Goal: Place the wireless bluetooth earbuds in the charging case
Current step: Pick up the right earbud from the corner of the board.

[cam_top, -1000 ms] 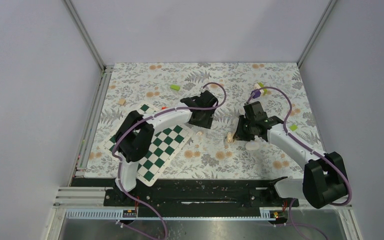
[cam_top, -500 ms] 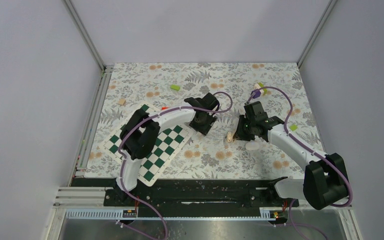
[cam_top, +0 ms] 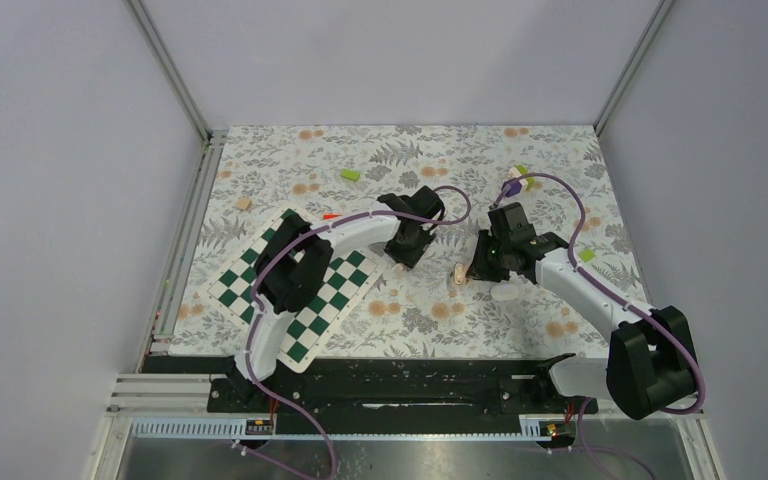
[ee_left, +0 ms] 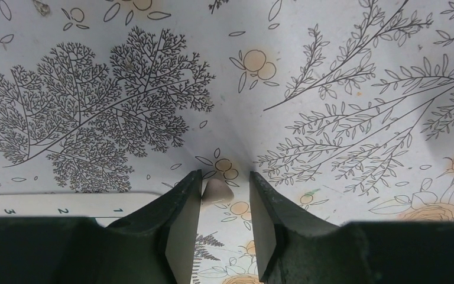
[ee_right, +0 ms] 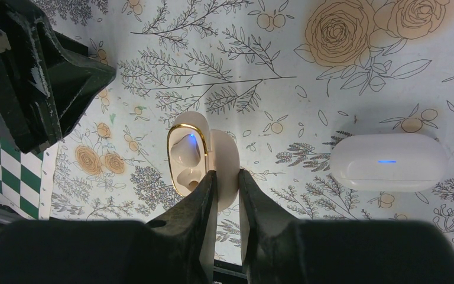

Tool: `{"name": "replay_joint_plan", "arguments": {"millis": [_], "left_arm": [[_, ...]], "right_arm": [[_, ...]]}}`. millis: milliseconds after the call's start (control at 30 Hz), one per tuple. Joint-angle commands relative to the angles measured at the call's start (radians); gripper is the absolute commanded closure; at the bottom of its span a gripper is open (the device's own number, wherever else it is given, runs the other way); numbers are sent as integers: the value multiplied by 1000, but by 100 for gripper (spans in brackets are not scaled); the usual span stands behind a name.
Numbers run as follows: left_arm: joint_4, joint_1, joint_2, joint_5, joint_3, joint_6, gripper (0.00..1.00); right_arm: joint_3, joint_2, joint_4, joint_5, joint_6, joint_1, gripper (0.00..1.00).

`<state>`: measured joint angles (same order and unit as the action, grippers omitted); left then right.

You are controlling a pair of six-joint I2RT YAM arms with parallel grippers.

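One earbud (ee_left: 216, 191) is lying on cloth (ee_left: 343, 53) btwn left gripper (ee_left: 224, 182) fingers, which are standing apart. Right gripper (ee_right: 225, 177) is clamping open charging case (ee_right: 190, 152) by lid, mid-cloth. Earbud is probably handling light, slick, rigid: pinch across body, gently.

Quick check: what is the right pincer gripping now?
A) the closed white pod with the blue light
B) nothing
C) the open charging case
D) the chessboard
C: the right wrist view shows the right pincer closed on the open charging case, with the closed white pod lying apart from it.
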<state>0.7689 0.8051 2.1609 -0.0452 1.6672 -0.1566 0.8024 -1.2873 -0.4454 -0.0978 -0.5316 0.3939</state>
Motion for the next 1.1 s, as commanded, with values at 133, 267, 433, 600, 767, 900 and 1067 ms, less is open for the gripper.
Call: {"name": "replay_joint_plan", "arguments": {"millis": [133,267,433,600,767,900,1067], "left_arm": [[30,-6,-21,-30,12,20,61],[35,-7,-34,-21,-10,33,62],[38,-7,-38,-21,-24,35,67],[42,-6,-42,-39,-25,36,65],[44,-7,-44,-38,-32,37,64],[42,-7,-43,-27,-36,35,71],[42,-7,-46,-30,-33,31,85]], "right_arm": [[24,14,-12,-6,2,2,100],[27,11,-13,-9,3,2,100],[33,5,-13,-13,2,3,100],[38,0,-13,-19,3,2,100],[38,-4,-14,-22,3,3,100],[40,-5,-14,-23,1,2,100],[38,-6,-15,-24,1,2,100]]}}
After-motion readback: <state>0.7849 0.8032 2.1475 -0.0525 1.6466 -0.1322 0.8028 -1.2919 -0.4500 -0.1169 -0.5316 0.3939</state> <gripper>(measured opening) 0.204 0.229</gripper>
